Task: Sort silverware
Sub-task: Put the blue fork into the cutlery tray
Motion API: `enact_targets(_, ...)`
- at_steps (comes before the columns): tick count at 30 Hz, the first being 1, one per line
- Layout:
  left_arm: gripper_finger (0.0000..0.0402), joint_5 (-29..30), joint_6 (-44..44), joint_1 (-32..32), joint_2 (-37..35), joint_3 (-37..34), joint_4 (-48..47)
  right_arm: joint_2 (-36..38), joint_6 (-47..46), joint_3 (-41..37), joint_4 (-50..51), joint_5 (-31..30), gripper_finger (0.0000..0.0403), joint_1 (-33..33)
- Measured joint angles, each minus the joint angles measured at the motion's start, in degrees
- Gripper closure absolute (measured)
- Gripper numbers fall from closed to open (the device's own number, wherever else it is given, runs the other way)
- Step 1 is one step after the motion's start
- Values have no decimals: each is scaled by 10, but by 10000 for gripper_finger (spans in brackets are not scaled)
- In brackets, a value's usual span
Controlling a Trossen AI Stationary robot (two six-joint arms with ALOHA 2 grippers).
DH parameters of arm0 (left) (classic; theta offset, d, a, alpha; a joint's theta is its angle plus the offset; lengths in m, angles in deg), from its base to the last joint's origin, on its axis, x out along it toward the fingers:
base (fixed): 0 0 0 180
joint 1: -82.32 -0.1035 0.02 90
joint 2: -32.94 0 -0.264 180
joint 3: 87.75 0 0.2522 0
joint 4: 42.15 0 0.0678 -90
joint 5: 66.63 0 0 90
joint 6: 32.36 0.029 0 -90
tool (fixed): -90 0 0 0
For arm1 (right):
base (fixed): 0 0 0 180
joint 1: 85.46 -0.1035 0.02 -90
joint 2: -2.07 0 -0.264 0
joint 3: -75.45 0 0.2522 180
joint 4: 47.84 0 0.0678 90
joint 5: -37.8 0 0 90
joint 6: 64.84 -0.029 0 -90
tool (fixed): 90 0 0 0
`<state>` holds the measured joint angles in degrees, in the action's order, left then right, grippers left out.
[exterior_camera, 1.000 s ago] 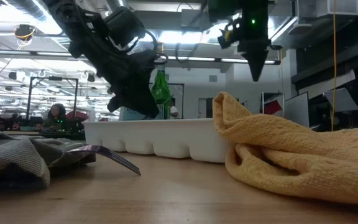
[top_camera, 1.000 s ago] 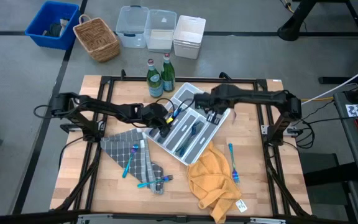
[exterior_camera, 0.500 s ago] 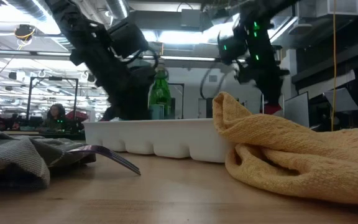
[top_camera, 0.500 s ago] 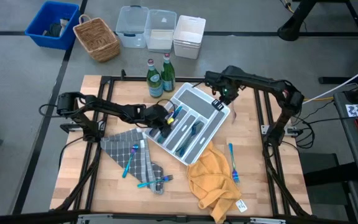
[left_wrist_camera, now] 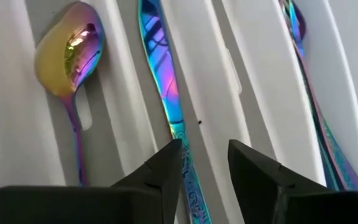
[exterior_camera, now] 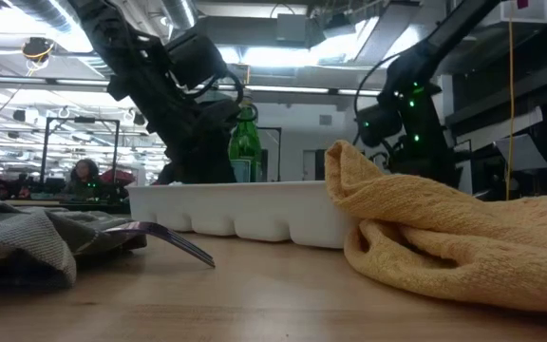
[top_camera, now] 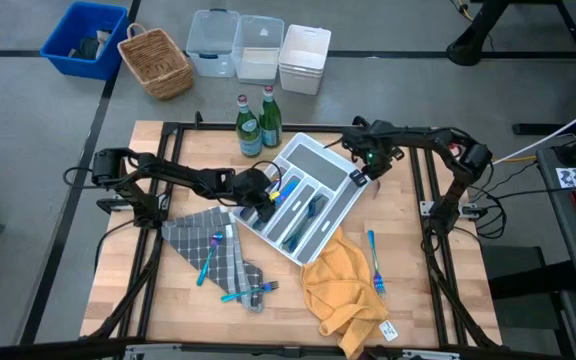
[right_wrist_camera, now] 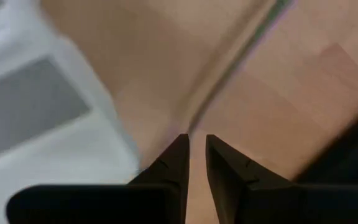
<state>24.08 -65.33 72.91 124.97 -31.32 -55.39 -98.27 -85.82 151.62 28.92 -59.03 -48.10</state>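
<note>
A white divided tray (top_camera: 320,162) lies slanted at the table's middle and holds several blue and iridescent utensils (top_camera: 303,212). My left gripper (top_camera: 268,192) is open and reaches down into the tray's left compartments. In the left wrist view its fingers (left_wrist_camera: 205,163) stand over the handle of a slim iridescent utensil (left_wrist_camera: 160,68) lying in its slot, beside a gold-tinted spoon (left_wrist_camera: 67,56). My right gripper (top_camera: 375,170) is just off the tray's right corner over a thin utensil lying on the wood, empty, its fingers (right_wrist_camera: 197,146) only a narrow gap apart. A blue fork (top_camera: 373,255) lies on the wood at the right.
Teal utensils (top_camera: 208,255) (top_camera: 248,292) lie on a grey checked cloth (top_camera: 193,238) at the near left. A yellow cloth (top_camera: 343,290) is crumpled near the tray's near end. Two green bottles (top_camera: 258,122) stand at the far edge. A basket and bins stand beyond the table.
My right gripper has left the space over the tray, going toward the table's right edge and down to just off the tray's corner. My left gripper has sunk a little lower into the tray's left compartments.
</note>
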Motion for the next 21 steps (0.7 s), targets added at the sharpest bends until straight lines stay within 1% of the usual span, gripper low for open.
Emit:
enact_targets(7,284,1,0,0,0,0,1,0,0,-45,-93,-2,347,7)
enact_targets(15,284,1,0,0,0,0,2,3,0,-76,-131,-14,349,7)
enact_targets(17,284,1,0,0,0,0,2,3,-1,-76,-131,-14,359,6)
enact_targets(21,284,-8,0,0,-2,0,2,2,-2,-77,-131,-12,392,5)
